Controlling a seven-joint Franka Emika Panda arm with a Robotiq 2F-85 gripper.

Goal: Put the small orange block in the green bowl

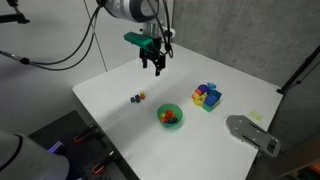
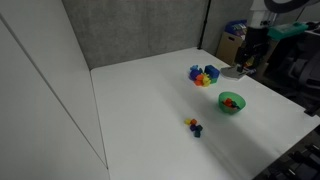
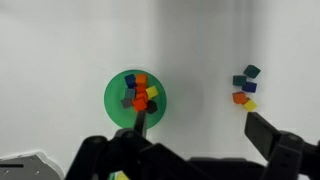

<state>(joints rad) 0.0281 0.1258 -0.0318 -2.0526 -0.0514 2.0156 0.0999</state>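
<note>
Claw (image 1: 154, 68) high (seemingly open), green bowl (image 1: 170, 116) inboard.

Bare white table (image 1: 105, 95) surrounds the small round bright green plastic bowl (image 1: 170, 124). Obstacles near the bowl: a pile of mixed coloured blocks (image 1: 207, 96) on one side, tiny loose blocks (image 1: 138, 98) on another. A flat grey metal piece (image 1: 252, 133) lies well apart from the bowl.

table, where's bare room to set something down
Free: the broad stretch of table between the loose blocks and the white panel. Crowded: around the green bowl and block pile, near the opposite edge.
</note>
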